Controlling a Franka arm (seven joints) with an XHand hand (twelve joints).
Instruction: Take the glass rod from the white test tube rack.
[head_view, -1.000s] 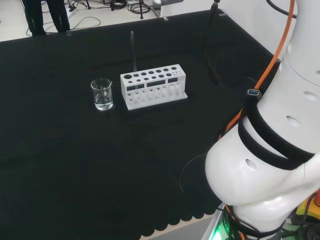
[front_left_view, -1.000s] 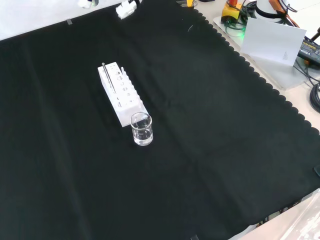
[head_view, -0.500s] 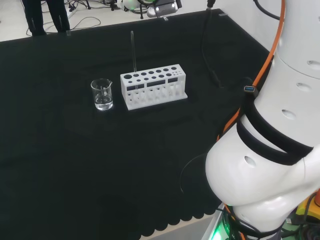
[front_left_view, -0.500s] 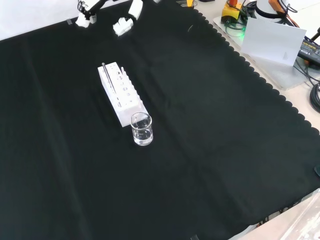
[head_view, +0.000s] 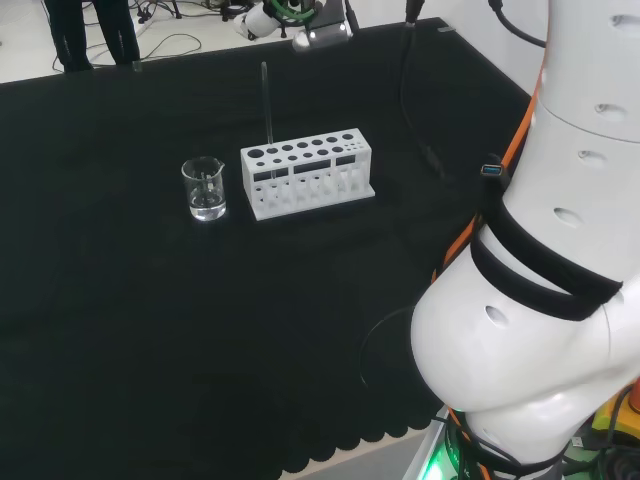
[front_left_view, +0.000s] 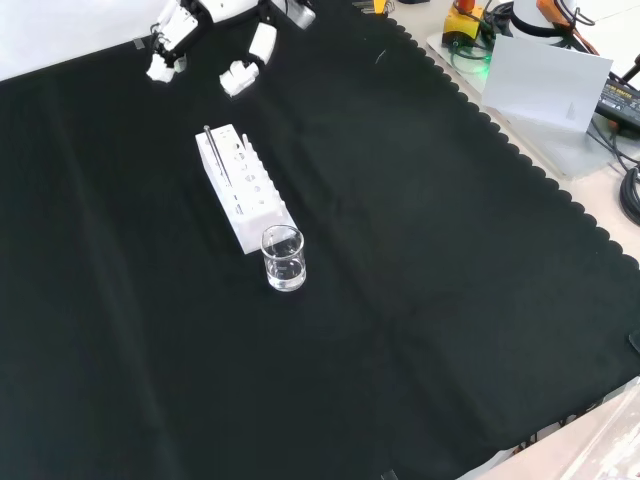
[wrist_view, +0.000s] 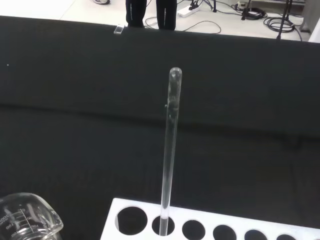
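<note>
The white plastic test tube rack (head_view: 307, 172) — a long block with 2 rows of round holes in its top — stands on the black cloth (front_left_view: 420, 260), and the thin clear glass rod (head_view: 267, 108) rises upright from 1 of its holes. In the wrist view the rod (wrist_view: 169, 155) sits in the second hole from the rack's (wrist_view: 210, 225) beaker-side end, its rounded tip well above the rack top; the other holes seen there look dark and unfilled.

Just beside that end of the rack stands a small clear glass beaker (head_view: 204, 188) with a pouring lip and printed marks. In the front view the beaker (front_left_view: 283, 258) looks close against the near end of the rack (front_left_view: 243, 188); whether it holds any liquid cannot be told.

The black and white hand (front_left_view: 215, 40) hangs beyond the rack's far end in the front view, apart from the rod (front_left_view: 213, 153), its fingers (front_left_view: 240, 72) spread and hanging downward — grasping nothing. In the head view the hand (head_view: 295, 22) lies beyond the rack, near the cloth's far edge, with the arm's big white links (head_view: 540, 300) off to the rack's right. Between hand and rod there is bare cloth.
</note>
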